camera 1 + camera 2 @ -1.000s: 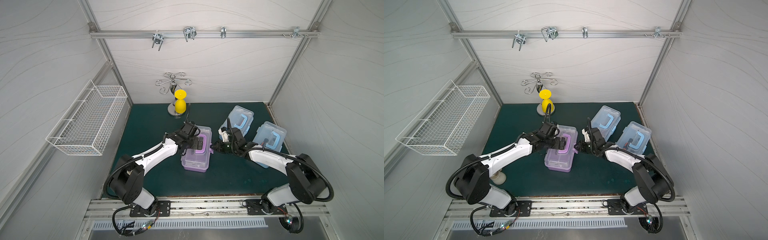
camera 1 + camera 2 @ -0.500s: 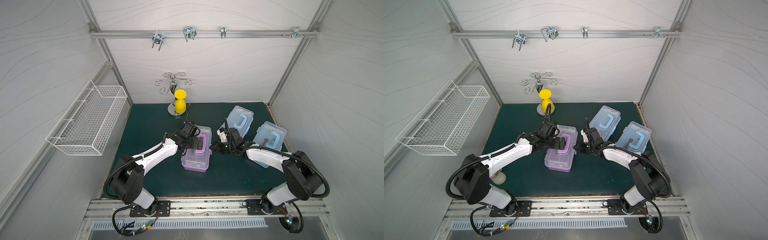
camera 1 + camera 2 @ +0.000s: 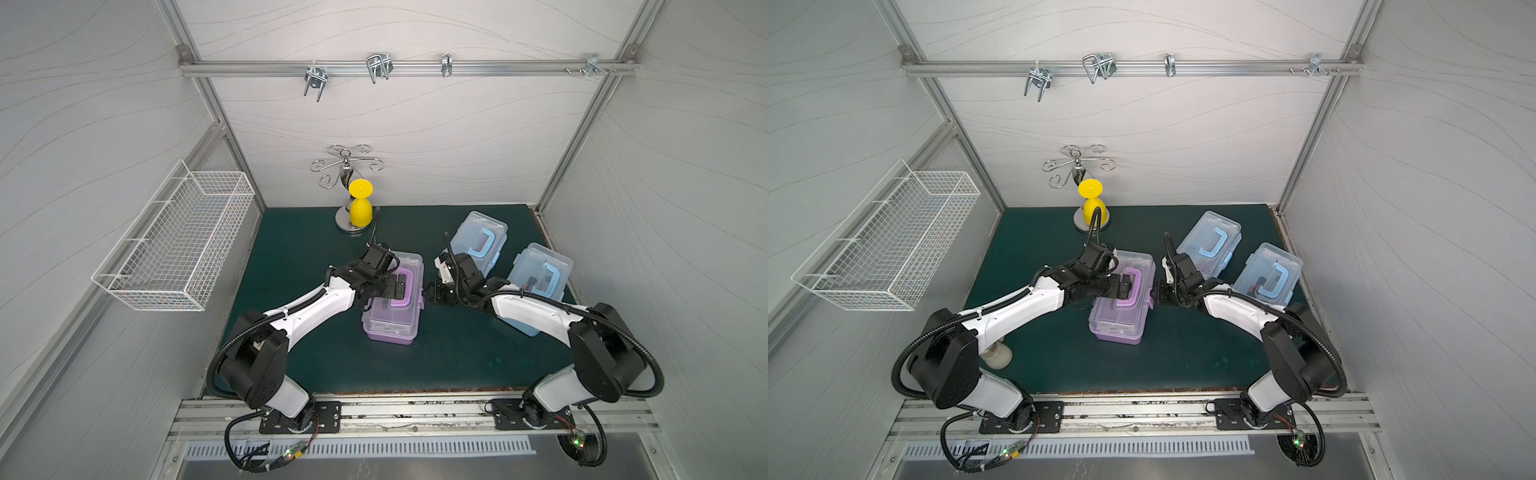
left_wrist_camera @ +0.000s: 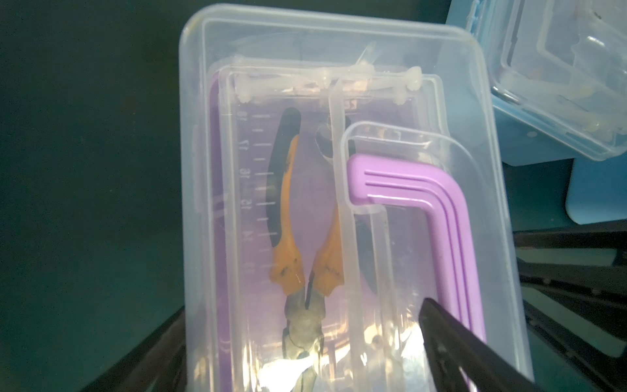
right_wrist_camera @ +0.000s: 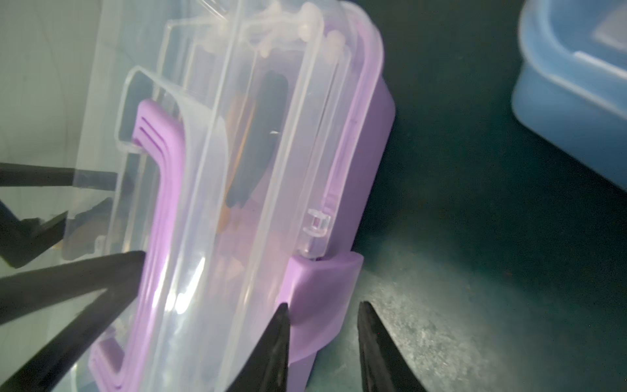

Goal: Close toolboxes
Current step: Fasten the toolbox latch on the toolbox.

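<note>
The purple toolbox (image 3: 388, 326) is sitting centred on the green mat (image 3: 291, 257). The left gripper (image 3: 397, 286), spread wide, is resting a fingertip (image 4: 441, 315) on its lid (image 4: 305, 44), holding nothing. The right gripper (image 5: 325, 339), slightly parted, is straddling its latch (image 5: 322, 281) unclamped. A light blue toolbox (image 3: 540, 270) is sitting at 3 o'clock, a farther blue toolbox (image 3: 478, 239) at 2 o'clock.

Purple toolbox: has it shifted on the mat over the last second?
No. The purple toolbox keeps the same gap and angle to the chrome stand behind it in both top views.
</note>
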`<state>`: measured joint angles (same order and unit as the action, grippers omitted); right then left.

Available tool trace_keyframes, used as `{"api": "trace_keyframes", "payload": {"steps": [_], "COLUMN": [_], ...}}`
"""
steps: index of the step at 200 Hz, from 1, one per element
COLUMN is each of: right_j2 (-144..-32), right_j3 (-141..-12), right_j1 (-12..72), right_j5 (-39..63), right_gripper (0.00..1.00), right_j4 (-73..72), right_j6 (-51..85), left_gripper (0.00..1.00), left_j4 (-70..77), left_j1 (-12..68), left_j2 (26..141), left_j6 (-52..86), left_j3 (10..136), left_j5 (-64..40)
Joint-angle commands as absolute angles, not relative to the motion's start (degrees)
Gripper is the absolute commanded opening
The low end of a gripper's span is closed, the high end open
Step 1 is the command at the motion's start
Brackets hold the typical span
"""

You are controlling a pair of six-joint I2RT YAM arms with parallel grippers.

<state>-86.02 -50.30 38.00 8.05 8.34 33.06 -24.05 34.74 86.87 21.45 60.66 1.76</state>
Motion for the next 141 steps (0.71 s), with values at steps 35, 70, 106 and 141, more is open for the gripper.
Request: {"api": "trace_keyframes", "payload": {"steps": [35, 70, 106, 141], "right_j2": [-85.5, -89.8, -94.3, -97.1], "right_j3": [-51.6, -54.0, -58.4, -61.0], "right_j1": [38.7, 40.4, 42.5, 43.5], "right_j5": [1.9, 2.6, 3.5, 4.8], "right_gripper": [0.37, 0.36, 0.36, 0.35], "right_j4": [16.7, 16.6, 16.9, 16.2], "right_j6": [30.5, 30.3, 29.8, 29.8], "left_gripper": [0.99, 0.99, 0.99, 0.99], "left_j4": [-23.9, -23.7, -23.1, -22.3], "left_j1": [34.7, 34.7, 34.7, 34.8], "left_j2": [87.5, 88.1, 88.3, 88.8], "left_j6": [21.9, 22.1, 22.4, 23.2], "left_j3": [60.1, 60.1, 60.1, 59.9], "left_j5": [-0.7, -1.2, -2.2, -3.3]}}
